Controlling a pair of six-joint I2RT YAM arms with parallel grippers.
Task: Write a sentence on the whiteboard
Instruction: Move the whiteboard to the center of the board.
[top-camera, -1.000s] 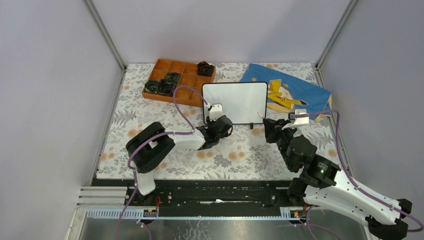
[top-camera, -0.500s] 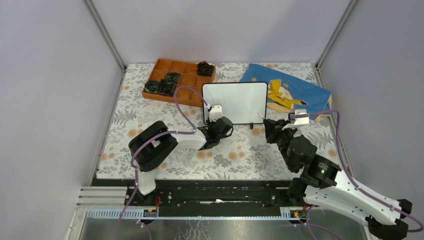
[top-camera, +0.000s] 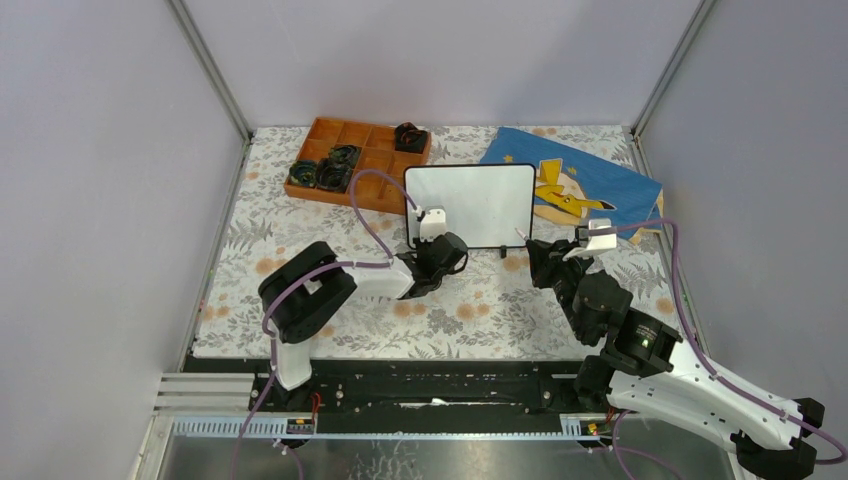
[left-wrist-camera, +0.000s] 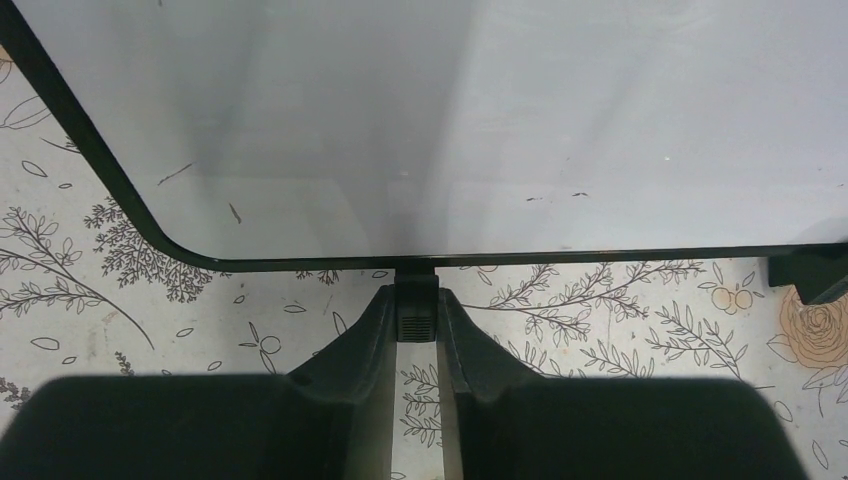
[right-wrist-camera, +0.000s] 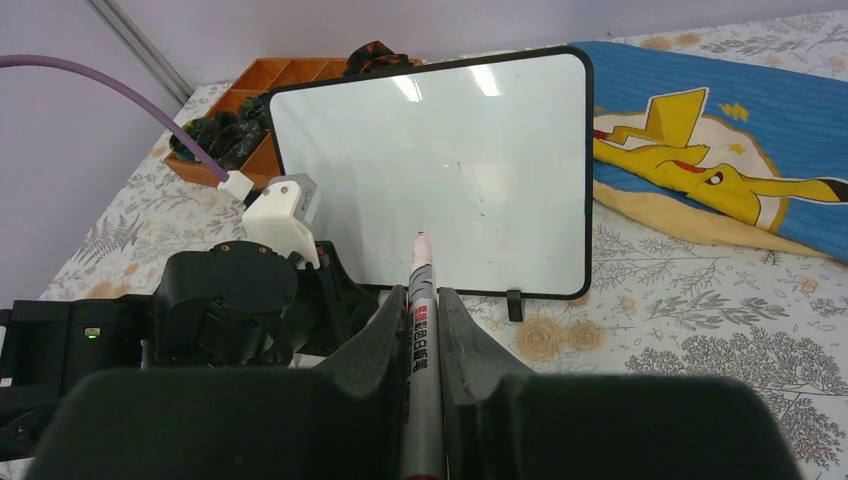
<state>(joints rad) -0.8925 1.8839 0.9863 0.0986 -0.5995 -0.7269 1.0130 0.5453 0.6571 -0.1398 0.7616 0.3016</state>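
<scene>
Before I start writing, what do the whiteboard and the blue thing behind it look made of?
The small black-framed white board: glossy, likely coated sheet or plastic; lights reflect in it. The blue cloth with a yellow figure: matt, ribbed fabric, apparently; fine lines show.

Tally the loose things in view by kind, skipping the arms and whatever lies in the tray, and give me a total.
whiteboard: 1
marker: 1
orange tray: 1
blue cloth: 1
Total: 4
</scene>
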